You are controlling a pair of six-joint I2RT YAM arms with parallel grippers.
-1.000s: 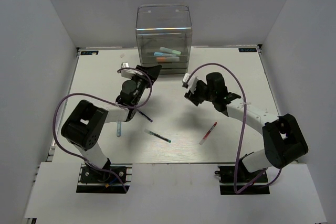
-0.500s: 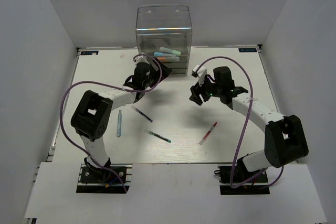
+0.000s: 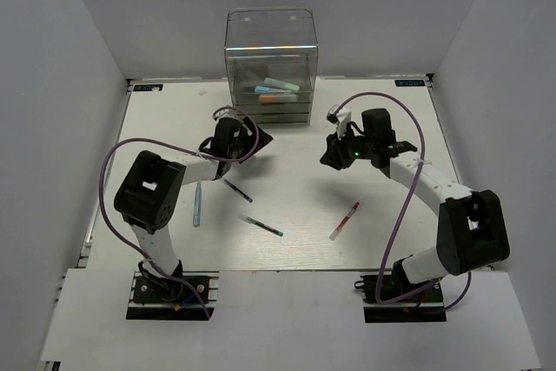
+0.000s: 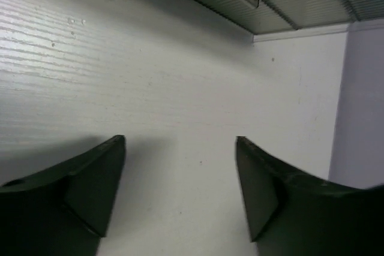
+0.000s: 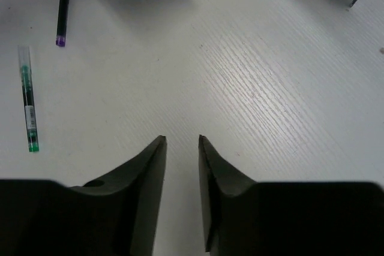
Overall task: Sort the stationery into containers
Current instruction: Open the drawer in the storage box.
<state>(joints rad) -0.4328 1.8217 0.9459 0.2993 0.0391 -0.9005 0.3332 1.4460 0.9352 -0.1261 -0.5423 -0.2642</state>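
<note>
Stationery [image 3: 261, 226] lies loose on the table [image 3: 295, 180]: four pens, nearer me than both grippers. The red pen [image 3: 345, 221] is rightmost and slants from near-left to far-right. It sits just nearward of the right gripper [image 3: 332, 159], which I judge the closer arm; its jaws are almost together and empty. Further back, the left gripper [image 3: 257, 138] gapes empty before the cabinet [image 3: 271, 58].

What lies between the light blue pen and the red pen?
The green pen lies there, the purple pen slightly farther back, as the top view shows.
</note>
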